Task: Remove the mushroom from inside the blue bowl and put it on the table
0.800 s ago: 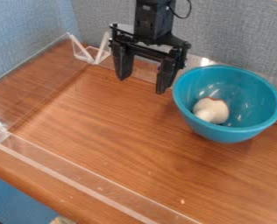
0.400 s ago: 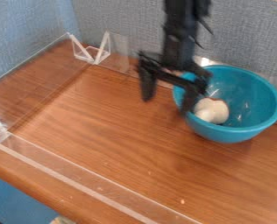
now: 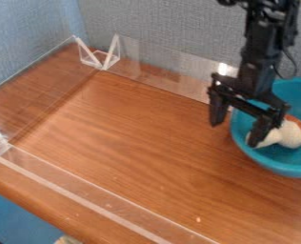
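Observation:
The blue bowl [image 3: 272, 163] sits at the right edge of the view, partly cut off by the frame. Inside it lies the mushroom [image 3: 290, 136], a cream body with an orange-brown patch. My gripper [image 3: 238, 131] points down and is open, standing over the bowl's left rim. One finger hangs outside the bowl and the other reaches inside, just left of the mushroom. Nothing is held between the fingers. The wooden table [image 3: 128, 133] spreads out to the left of the bowl.
Low clear acrylic walls run along the table's front edge [image 3: 77, 191] and its back. Two clear triangular brackets [image 3: 100, 52] stand at the back left corner. A blue-grey wall rises behind the table.
My gripper has swept from the back middle to the right and come down onto the bowl's left rim. The bowl now sits further right and nearer the front. The jaws have stayed open.

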Motion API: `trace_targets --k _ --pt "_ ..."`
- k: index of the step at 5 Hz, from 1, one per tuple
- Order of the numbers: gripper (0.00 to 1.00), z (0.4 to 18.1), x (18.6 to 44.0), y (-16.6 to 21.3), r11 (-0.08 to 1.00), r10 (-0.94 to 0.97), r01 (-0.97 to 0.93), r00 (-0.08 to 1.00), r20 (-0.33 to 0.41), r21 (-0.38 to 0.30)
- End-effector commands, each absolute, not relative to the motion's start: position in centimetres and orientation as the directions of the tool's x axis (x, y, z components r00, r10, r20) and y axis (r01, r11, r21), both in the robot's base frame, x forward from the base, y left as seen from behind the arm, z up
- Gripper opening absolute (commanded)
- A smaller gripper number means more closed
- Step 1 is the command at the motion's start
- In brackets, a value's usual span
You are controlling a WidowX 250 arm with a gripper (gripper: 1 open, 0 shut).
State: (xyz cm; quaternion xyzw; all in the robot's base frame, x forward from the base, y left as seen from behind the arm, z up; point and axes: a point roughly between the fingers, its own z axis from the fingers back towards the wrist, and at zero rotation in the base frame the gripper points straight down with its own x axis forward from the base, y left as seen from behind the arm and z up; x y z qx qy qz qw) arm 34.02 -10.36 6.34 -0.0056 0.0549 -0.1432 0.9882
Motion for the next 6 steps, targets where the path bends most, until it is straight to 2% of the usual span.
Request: trace_targets --k 1,3,4,6 --pt "1.00 7.8 35.3 -10.6 0.948 -0.318 0.317 0.947 -0.048 -0.027" --pt "1.00 6.3 34.7 -11.2 0.895 -0.446 0.445 0.893 -0.055 -0.028" --pt "0.00 6.7 34.9 -11.0 0.925 -0.381 0.379 0.923 -0.059 -0.029" --pt "0.00 7.6 35.4 -9.9 0.965 -0.263 0.262 0.963 -0.060 -0.017"
